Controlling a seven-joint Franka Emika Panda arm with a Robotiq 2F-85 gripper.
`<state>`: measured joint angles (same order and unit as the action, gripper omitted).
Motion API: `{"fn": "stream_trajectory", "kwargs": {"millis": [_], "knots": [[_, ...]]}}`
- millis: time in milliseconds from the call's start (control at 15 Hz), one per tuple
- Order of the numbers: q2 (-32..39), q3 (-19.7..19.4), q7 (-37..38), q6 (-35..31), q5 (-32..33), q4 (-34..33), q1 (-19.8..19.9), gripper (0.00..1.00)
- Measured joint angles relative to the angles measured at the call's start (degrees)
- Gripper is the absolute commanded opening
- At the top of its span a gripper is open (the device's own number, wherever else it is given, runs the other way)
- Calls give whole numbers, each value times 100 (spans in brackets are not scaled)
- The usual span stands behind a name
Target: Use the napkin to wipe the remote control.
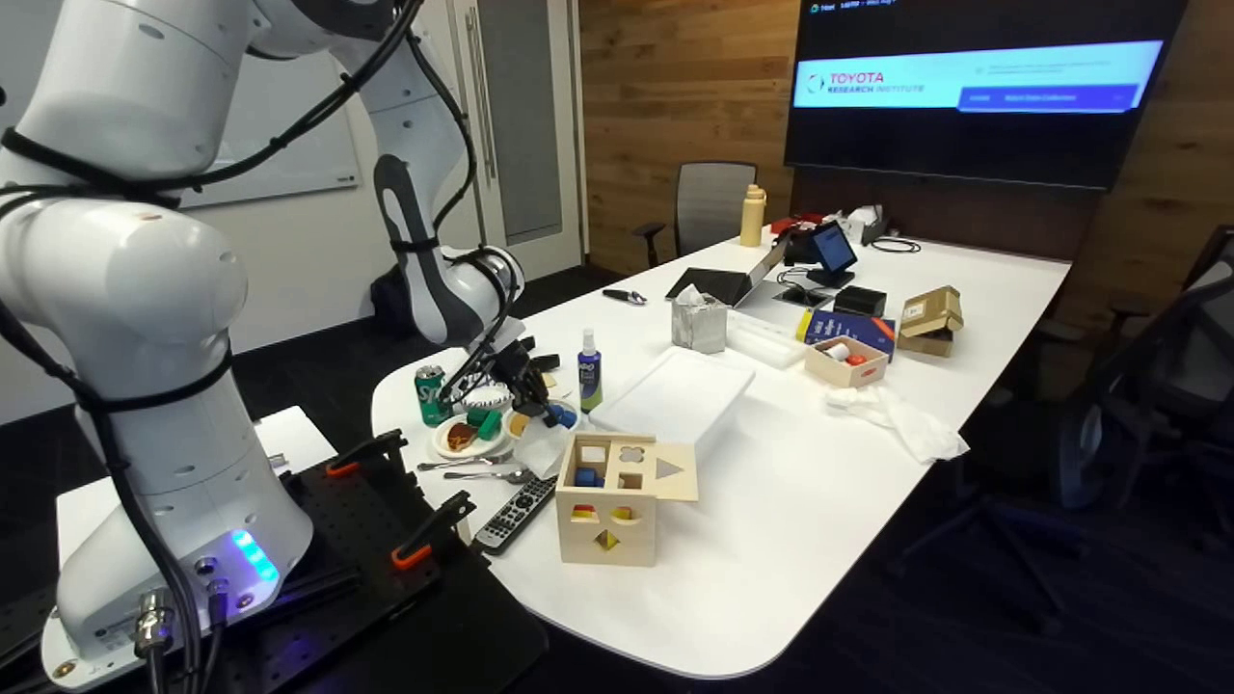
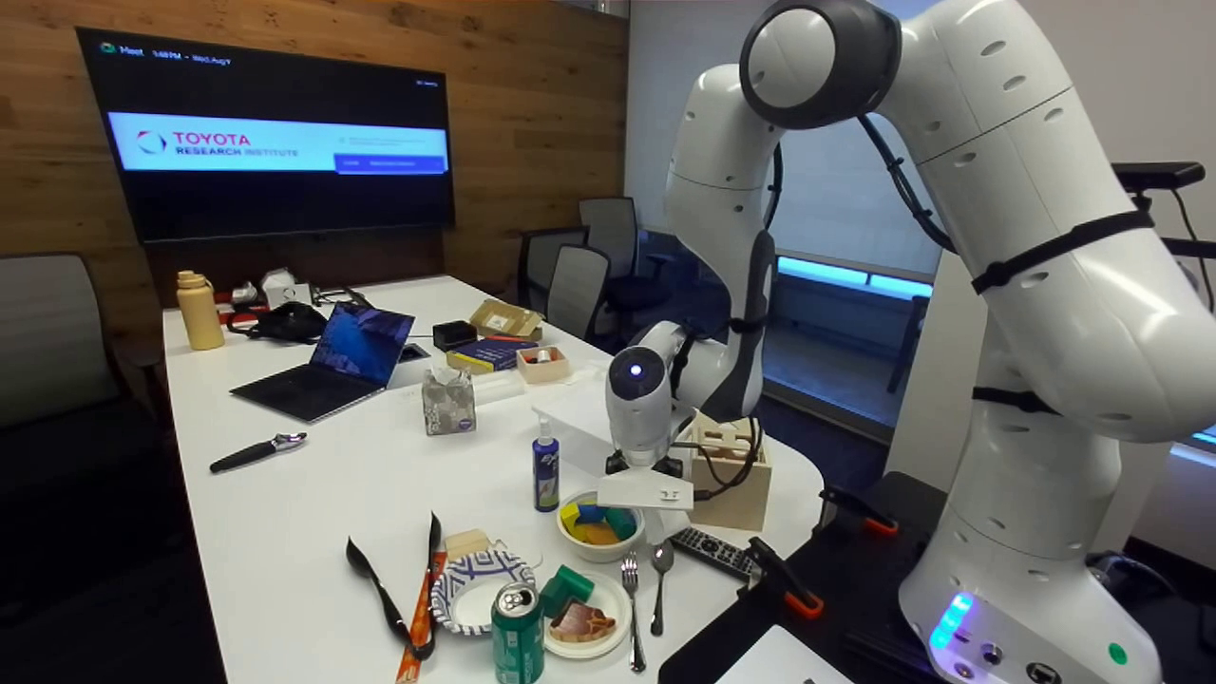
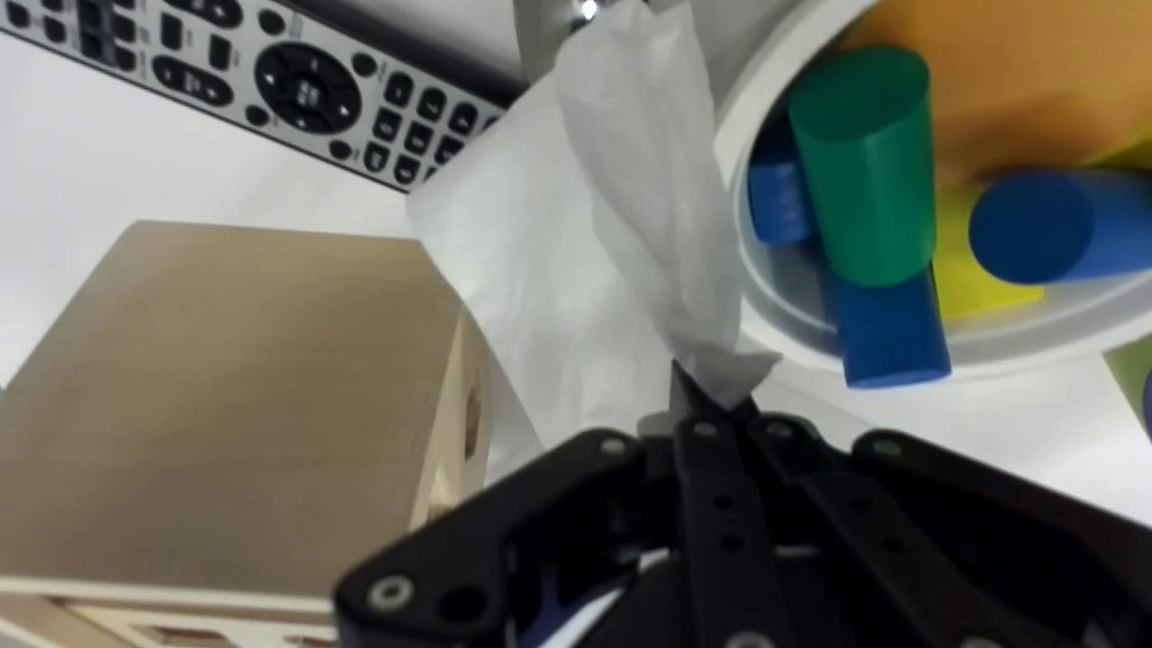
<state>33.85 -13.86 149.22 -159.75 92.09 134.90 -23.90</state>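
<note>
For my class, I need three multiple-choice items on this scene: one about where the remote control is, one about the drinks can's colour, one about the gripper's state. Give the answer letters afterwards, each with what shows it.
1. Where does the remote control lie?
A. In a bowl
B. On the table, beside the wooden box
C. On the laptop's keyboard

2. What is the main colour of the drinks can?
A. Green
B. Red
C. Yellow

3. How does the gripper stand?
A. Open, holding nothing
B. Shut on a spoon
C. Shut on the napkin

Answers:
1. B: the wrist view shows white table between the remote control and the wooden box.
2. A: its side is green in both exterior views.
3. C: the wrist view shows one end of the napkin pinched in the gripper.
</note>
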Motion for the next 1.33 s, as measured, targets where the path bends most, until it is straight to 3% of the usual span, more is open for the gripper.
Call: {"fn": "stream_trajectory", "kwargs": {"millis": [533,1333], "knots": [[-96,3,-5,95,-14,172,5,0],[261,353,-6,-513,-13,-74,268,0]]}}
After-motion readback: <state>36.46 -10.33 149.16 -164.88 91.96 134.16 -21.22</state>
